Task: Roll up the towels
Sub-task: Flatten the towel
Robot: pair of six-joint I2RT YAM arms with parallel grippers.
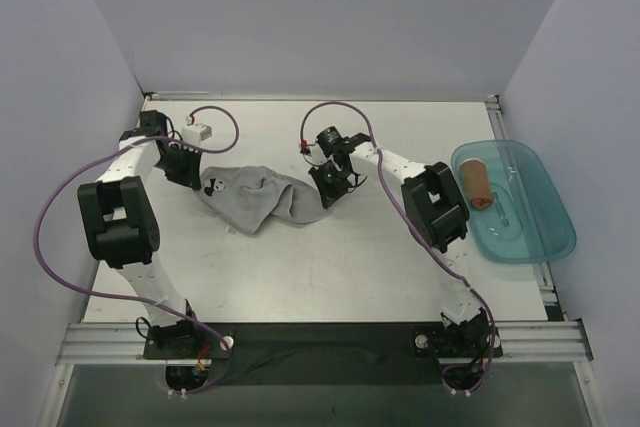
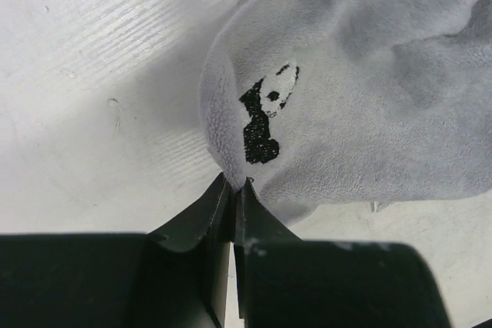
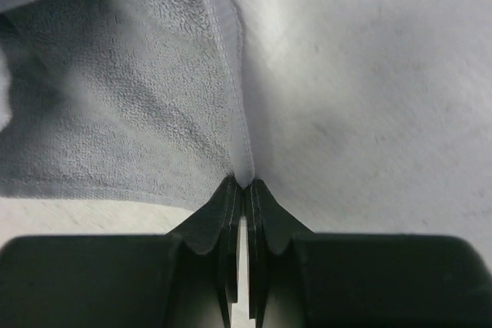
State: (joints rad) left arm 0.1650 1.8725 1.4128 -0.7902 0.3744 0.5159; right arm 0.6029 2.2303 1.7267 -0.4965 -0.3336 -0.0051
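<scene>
Tallying item one, the rust-brown towel (image 1: 480, 187): what condition? (Clerk)

Rolled. It lay as a tight cylinder inside the teal tray (image 1: 545, 242) at the right side of the surface (image 1: 330, 267). Its long axis ran from far to near, and neither arm touched it. I judged that half of the job complete. (Checker)

Item two, the light grey towel (image 1: 255, 197)? (Clerk)

Not rolled. It sat crumpled mid-surface between the two arms, well apart from the tray. It was bunched and folded over itself, with one lobe sagging toward the near edge. No roll had been started that I could see. (Checker)

Orientation? (Clerk)

Its long axis ran left to right in the overhead view. The end bearing the panda motif (image 2: 265, 117) pointed toward the left arm. A stitched hem pointed toward the right one. (Checker)

Tools? (Clerk)

Left tool (image 2: 234, 186): jaws together, pinching the cloth's edge just below the panda. Right tool (image 3: 244, 186): jaws together, nipped on the hem at the opposite end. (Checker)

Outstanding work? (Clerk)

By my estimate, the grey towel needed spreading flat and rolling along its length, then probably placing beside the brown one. Roughly halfway overall. (Checker)
</scene>
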